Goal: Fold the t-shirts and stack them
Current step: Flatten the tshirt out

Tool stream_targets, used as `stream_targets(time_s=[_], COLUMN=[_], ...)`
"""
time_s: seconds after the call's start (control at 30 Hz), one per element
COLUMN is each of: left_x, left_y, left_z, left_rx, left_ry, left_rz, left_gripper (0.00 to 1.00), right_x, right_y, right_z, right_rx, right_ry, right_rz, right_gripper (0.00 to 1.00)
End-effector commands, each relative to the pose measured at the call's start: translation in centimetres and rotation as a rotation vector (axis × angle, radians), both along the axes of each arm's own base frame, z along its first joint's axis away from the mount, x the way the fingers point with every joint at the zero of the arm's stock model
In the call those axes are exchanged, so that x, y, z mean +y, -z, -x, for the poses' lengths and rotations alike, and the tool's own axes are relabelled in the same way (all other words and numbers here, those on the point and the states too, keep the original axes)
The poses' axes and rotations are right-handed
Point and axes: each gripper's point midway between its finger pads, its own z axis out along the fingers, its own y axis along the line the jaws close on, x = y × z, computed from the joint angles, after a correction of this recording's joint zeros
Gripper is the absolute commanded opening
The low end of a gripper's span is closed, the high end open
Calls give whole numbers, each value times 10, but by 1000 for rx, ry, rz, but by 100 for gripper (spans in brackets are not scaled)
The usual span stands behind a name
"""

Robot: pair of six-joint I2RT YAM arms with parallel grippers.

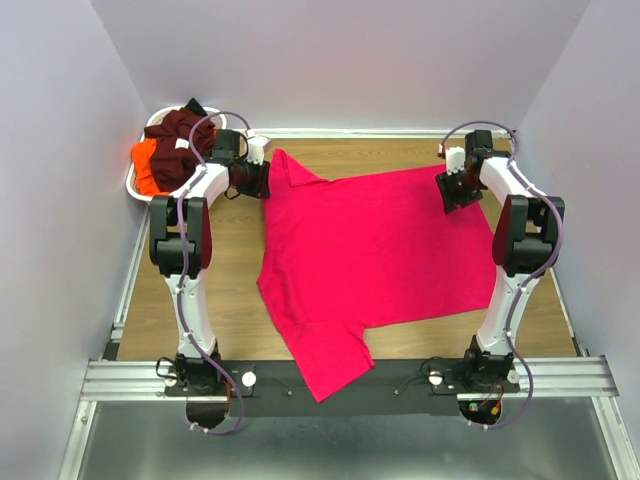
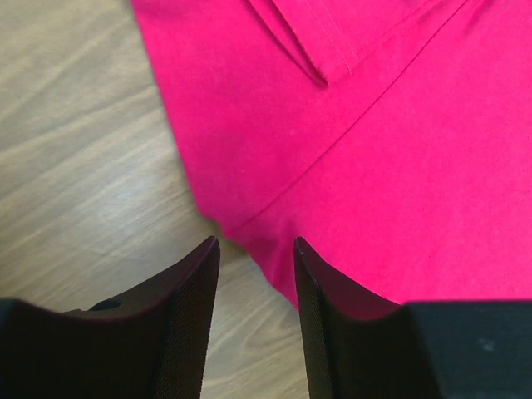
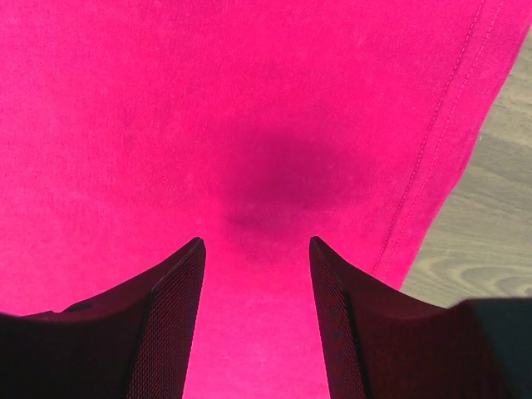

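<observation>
While left end effector [image 2: 256, 246] and right end effector [image 3: 256, 243] are being held released, pink t-shirt [image 1: 380, 250] far edges should be pinched evenly.

Your right gripper [image 3: 257, 243] hung with jaws apart over the pinkish-red t-shirt [image 3: 208, 108], whose stitched hem ran alongside the bare wooden table [image 3: 499, 216].

We see one t-shirt [image 1: 380, 250] flat across mid-frame on the worktop [image 1: 232, 260]. Upper left, a basket [image 1: 133, 185] holds the other t-shirts [image 1: 180, 140]. The left fingers [image 2: 195, 316] stand at the flat shirt's upper-left edge, the right fingers [image 3: 170, 324] over its upper-right corner.
</observation>
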Motion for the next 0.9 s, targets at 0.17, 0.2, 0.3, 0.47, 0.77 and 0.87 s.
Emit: stream_targets(time_s=[0.17, 0.2, 0.3, 0.47, 0.77, 0.87], left_x=[-23, -25, -34, -47, -62, -79], left_y=[11, 8, 1, -2, 6, 11], left_z=[7, 6, 6, 6, 13, 13], left_rx=[57, 48, 28, 26, 1, -21], left_ry=[37, 43, 57, 72, 87, 99], left_rz=[101, 104, 98, 95, -28, -88], left_gripper=[29, 19, 1, 0, 0, 0], right_x=[-4, -4, -4, -4, -3, -2], right_y=[-1, -1, -2, -3, 0, -1], right_z=[-5, -6, -7, -7, -7, -8], right_rx=[3, 0, -1, -1, 2, 0], right_ry=[19, 21, 24, 24, 24, 25], right_rz=[20, 19, 16, 20, 13, 3], right_gripper=[60, 60, 60, 60, 57, 57])
